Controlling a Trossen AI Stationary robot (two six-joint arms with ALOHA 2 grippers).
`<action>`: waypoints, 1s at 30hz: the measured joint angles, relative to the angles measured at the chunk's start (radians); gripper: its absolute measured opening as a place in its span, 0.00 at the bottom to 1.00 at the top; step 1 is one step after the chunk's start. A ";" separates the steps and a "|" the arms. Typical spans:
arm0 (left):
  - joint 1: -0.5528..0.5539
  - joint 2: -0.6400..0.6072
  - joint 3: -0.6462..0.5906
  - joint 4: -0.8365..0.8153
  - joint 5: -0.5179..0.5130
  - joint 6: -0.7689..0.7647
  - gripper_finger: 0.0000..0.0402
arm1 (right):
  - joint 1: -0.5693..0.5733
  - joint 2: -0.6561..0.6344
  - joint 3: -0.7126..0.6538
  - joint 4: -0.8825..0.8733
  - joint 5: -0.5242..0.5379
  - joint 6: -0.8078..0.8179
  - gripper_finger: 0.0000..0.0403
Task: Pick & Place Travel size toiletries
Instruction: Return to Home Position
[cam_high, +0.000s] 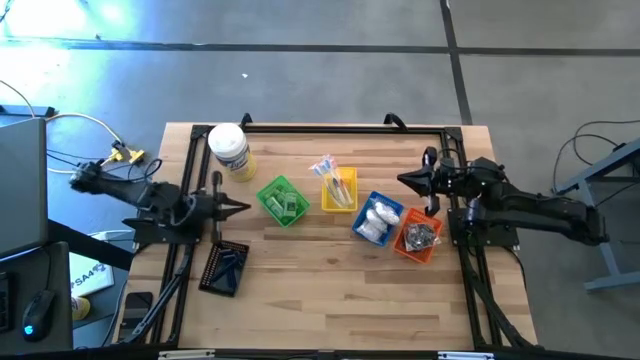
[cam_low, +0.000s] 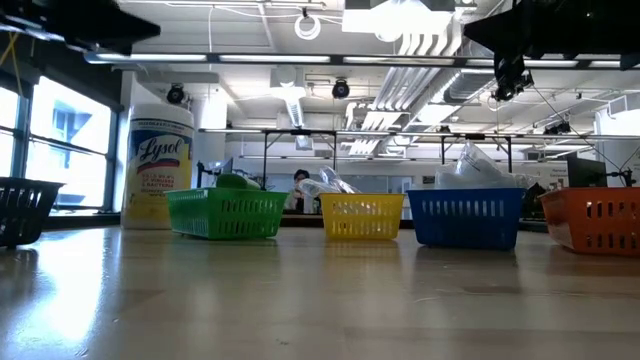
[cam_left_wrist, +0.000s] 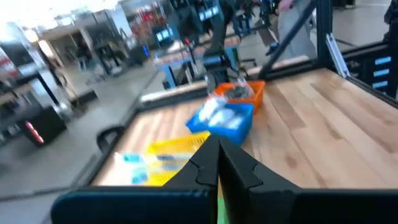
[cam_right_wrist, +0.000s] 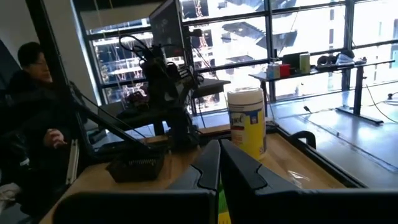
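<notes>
Tabletop (cam_high: 330, 290) front lies open; left gripper (cam_high: 240, 208) and right gripper (cam_high: 405, 180) sit closed, empty, at its sides.

Left end effector (cam_high: 244, 207) closed, right end effector (cam_high: 403, 180) closed

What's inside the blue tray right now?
The blue tray holds a heap of white packets, rising above its rim. Whatever lies beneath the heap is covered.

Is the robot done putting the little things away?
The little things sit in the green tray, yellow tray, blue tray, orange tray and black tray; none shows loose on the table. The left claw and right claw are shut, empty, at the table's sides. Nothing looks left.
</notes>
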 joint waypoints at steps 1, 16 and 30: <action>0.025 0.000 -0.014 0.000 0.026 -0.017 0.00 | -0.011 0.007 0.000 0.000 -0.008 0.005 0.01; 0.435 -0.019 -0.235 0.199 0.464 -0.044 0.00 | -0.160 0.082 0.000 0.050 -0.111 0.058 0.01; 0.545 -0.289 -0.229 -0.056 0.512 -0.032 0.00 | -0.119 -0.224 -0.007 -0.272 -0.097 0.117 0.01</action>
